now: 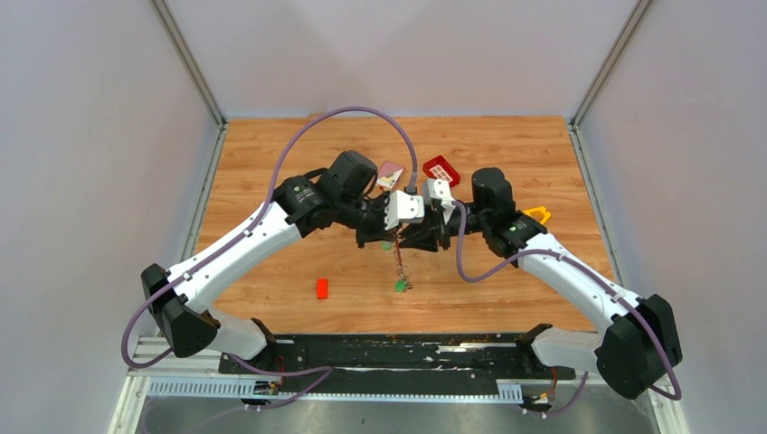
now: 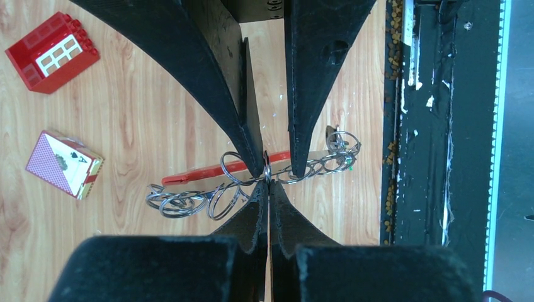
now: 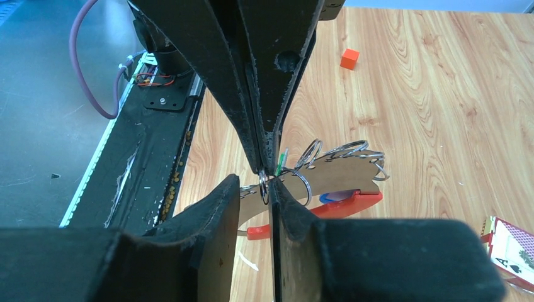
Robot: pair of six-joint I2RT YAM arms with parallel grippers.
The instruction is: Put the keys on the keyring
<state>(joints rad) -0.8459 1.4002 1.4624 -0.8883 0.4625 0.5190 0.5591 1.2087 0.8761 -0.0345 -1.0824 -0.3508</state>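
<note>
Left claw: my left claw [image 2: 269, 187] is pinched tight on one ring of the keyring [image 2: 182, 202]. Its tips meet, and the ring's edge pokes out between them.
Right claw: my right claw [image 3: 257, 186] comes in from the opposite side. Its tips are narrow but apart, one on either side of that same ring. I cannot tell that they press on it.
Where the keyring is: it is held up between the two claws over the middle of the worktop [image 1: 506, 298]. I can't make out whether its low end touches the wood.
Long axis: from overhead it runs 12 to 6, with the green key [image 1: 399, 286] at the 6 end. In the left wrist view the run of rings goes from about 8 o'clock to 2 o'clock. The red arc [image 2: 208, 174] lies along it, toward the 8 end.
Risk, grip: I judge the pinch has only a thin wire edge. If the right claw squeezes or tugs off-line, the ring could twist and pop out, dropping the lot.
Risk, contact: four fingertips crowd one spot, so a small misaim could knock tip on tip.
Risk, swing: the loose length hangs free. A quick move would likely set it swinging, and the rings could tangle or shed the green key.
Nearby: a red block [image 1: 321, 288] lies at 9 o'clock of the green key, apart from it.
</note>
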